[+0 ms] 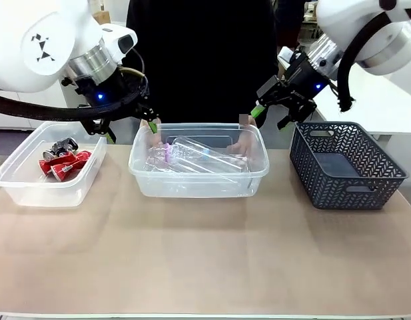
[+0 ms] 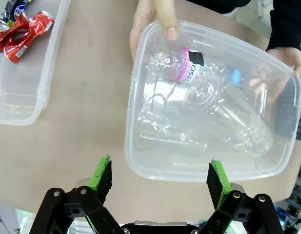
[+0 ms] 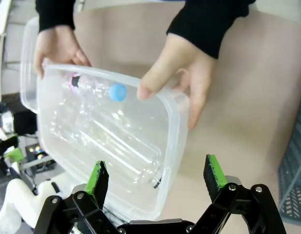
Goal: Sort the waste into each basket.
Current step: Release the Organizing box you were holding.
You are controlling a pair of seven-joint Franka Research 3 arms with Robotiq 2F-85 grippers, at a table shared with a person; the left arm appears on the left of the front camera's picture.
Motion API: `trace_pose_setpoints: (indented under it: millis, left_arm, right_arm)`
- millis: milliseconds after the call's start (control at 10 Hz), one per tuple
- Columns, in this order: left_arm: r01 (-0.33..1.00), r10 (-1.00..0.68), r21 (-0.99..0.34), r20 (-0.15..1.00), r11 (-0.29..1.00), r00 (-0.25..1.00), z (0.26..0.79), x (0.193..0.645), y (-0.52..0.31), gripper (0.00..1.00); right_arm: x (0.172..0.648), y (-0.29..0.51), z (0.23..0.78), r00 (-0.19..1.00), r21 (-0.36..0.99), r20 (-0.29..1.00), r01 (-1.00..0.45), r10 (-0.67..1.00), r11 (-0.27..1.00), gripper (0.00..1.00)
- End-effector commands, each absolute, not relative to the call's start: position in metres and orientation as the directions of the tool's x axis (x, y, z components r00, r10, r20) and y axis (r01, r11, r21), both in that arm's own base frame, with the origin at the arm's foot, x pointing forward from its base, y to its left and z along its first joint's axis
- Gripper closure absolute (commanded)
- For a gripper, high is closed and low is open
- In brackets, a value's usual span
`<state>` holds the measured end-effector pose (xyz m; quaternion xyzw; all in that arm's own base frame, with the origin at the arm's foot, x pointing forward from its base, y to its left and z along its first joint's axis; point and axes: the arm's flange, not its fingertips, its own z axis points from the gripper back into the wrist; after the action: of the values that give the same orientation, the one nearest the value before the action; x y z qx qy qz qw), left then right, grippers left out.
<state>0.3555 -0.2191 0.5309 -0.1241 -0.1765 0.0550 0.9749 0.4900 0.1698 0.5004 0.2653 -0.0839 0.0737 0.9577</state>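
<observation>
— What are the fingers doing?

— The left gripper (image 2: 160,178) hangs with its green-padded fingers (image 2: 102,173) spread wide apart, holding nothing, above the near rim of the middle clear rectangular plastic tub (image 2: 140,122). The right gripper (image 3: 157,178) is likewise spread wide and empty over the same tub.

— And the waste?

— Clear crumpled plastic bottles (image 1: 198,159), one with a pink label (image 2: 185,70) and a blue cap (image 3: 117,91), lie in that tub. A person's two hands (image 3: 177,73) grip its far rim. Crushed red drink cans (image 1: 64,165) and a dark crushed can (image 1: 62,147) lie in the matching clear tub (image 1: 18,183) on the left. A dark grey lattice-sided basket (image 1: 365,193) stands on the right.
</observation>
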Motion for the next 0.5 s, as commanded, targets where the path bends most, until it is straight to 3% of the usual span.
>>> trace_pose_setpoints:
  millis: [0,200,400]
  left_arm:
    - [-0.077,0.16,-0.248,0.334,0.966,0.929,0.533,0.355,-0.22,0.0]
    - [-0.063,0.15,-0.259,0.332,0.964,0.931,0.531,0.356,-0.219,0.0]
    - [-0.036,0.16,-0.289,0.421,0.957,0.893,0.57,0.331,-0.188,0.0]
  right_arm:
    - [0.495,0.169,0.506,0.976,0.495,0.19,-0.188,0.106,0.849,0.0]
    - [0.495,0.169,0.506,0.976,0.495,0.19,-0.188,0.106,0.849,0.0]
    - [0.49,0.169,0.502,0.976,0.498,0.195,-0.186,0.099,0.847,0.0]
